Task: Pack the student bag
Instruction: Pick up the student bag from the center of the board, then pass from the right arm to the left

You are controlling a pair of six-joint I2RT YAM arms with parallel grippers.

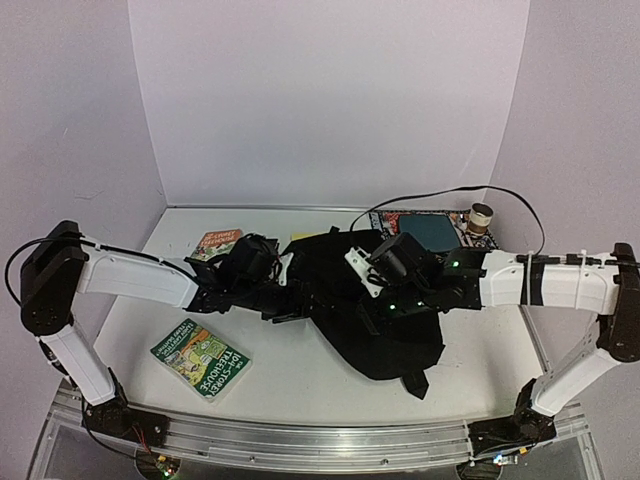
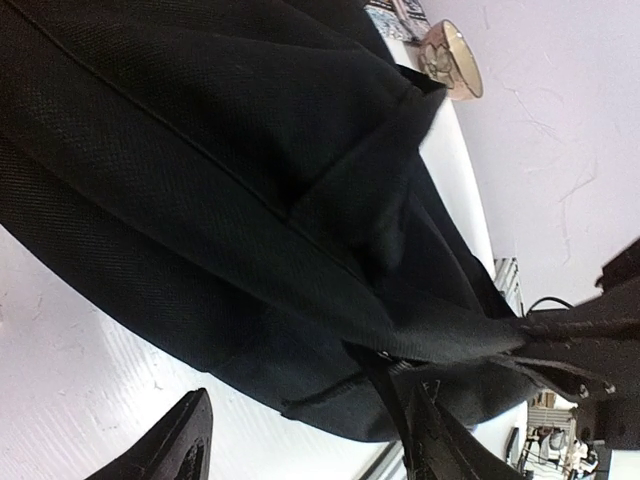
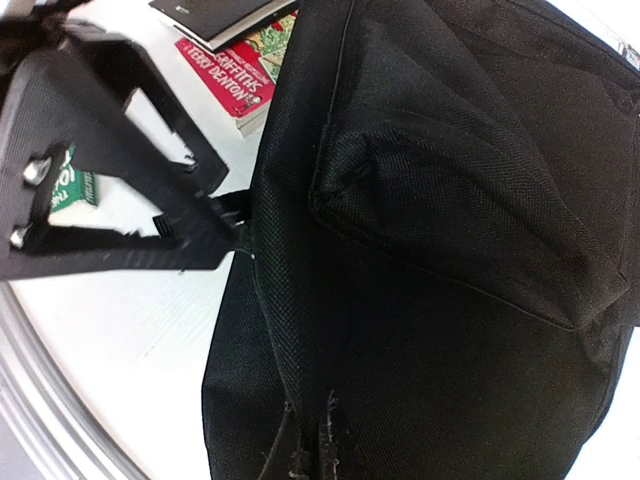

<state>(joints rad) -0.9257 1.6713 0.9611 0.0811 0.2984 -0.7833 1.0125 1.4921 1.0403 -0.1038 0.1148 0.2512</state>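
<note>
Table point(image 1: 300, 385) is white & smooth. The student bag point(image 1: 370, 300), a big floppy black woven-nylon sack w/ stitched seams, lies slumped right under both grippers, btwn the two arms. Right gripper point(image 3: 310, 455) is pressed together, tips nipping a fold of that cloth, prob. to lift it so the mouth gapes. Left gripper point(image 2: 310, 450) is spread, w/ the bag's hem & a strap just ahead btwn its fingers, prob. lining up a 2nd hold. Green paperback point(image 1: 200, 360), glossy & flat, lies well apart on the left gripper's near side, not yet packed. Patterned cup point(image 1: 482, 217) stands beyond the right gripper.
</note>
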